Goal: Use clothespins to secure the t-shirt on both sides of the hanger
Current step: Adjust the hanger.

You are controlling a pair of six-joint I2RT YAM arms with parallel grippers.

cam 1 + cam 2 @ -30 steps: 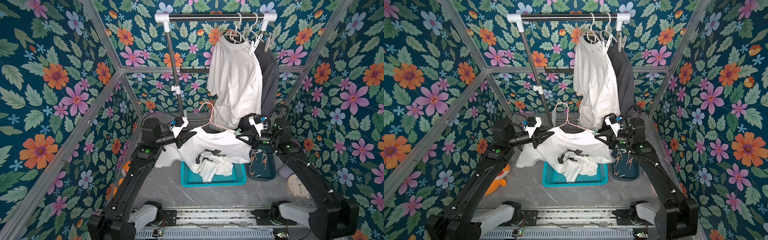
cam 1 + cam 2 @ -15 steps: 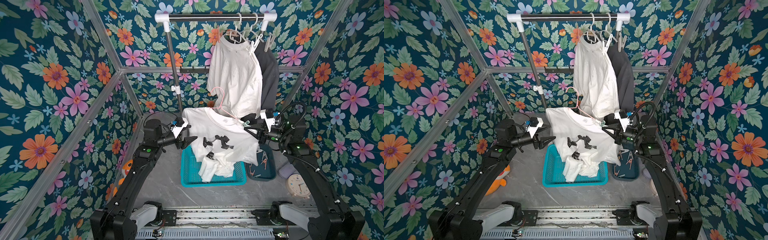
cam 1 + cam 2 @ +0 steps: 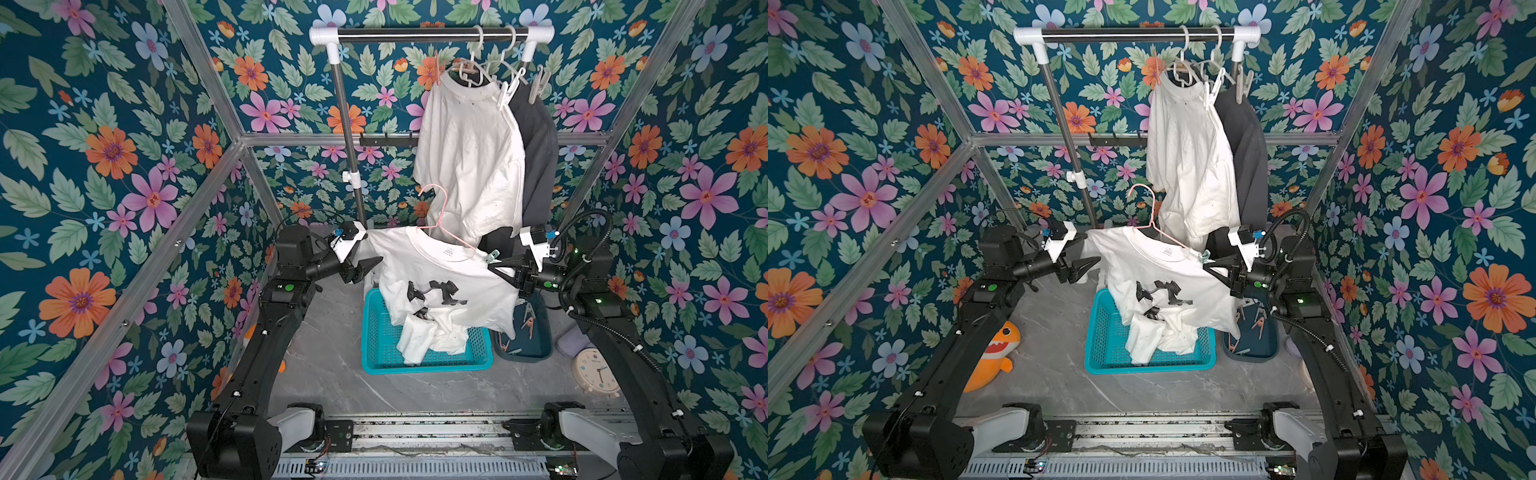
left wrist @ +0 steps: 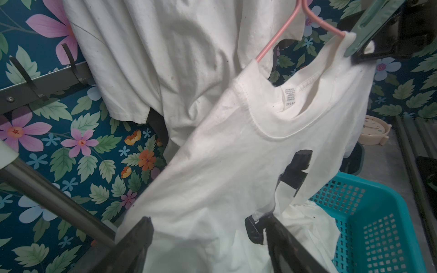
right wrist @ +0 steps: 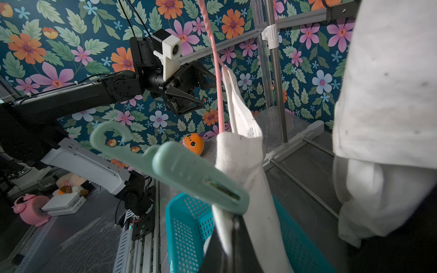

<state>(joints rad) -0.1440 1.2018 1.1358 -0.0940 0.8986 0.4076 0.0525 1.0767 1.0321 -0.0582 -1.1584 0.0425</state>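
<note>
Right wrist view shows the soft, floppy t-shirt (image 5: pixel 238 151) held by the right gripper (image 5: pixel 233 234), jaws shut on its shoulder. Beside the pink hanger (image 5: pixel 218 94), the left gripper (image 5: pixel 207 91) has jaws wide open, empty. Right beside the shut jaws sits a light, springy clothespin (image 5: pixel 189 172), best pinched at its tail

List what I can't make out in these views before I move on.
Left arm's end of the hanger: in both top views, covered by the t-shirt; hook, neck and right arm show.
Grip of the right gripper: in the right wrist view, cloth and the mint clothespin hide whether wire sits between its fingers.
Count of spare clothespins in the tray: in both top views, partly behind the sleeve and the right arm.
</note>
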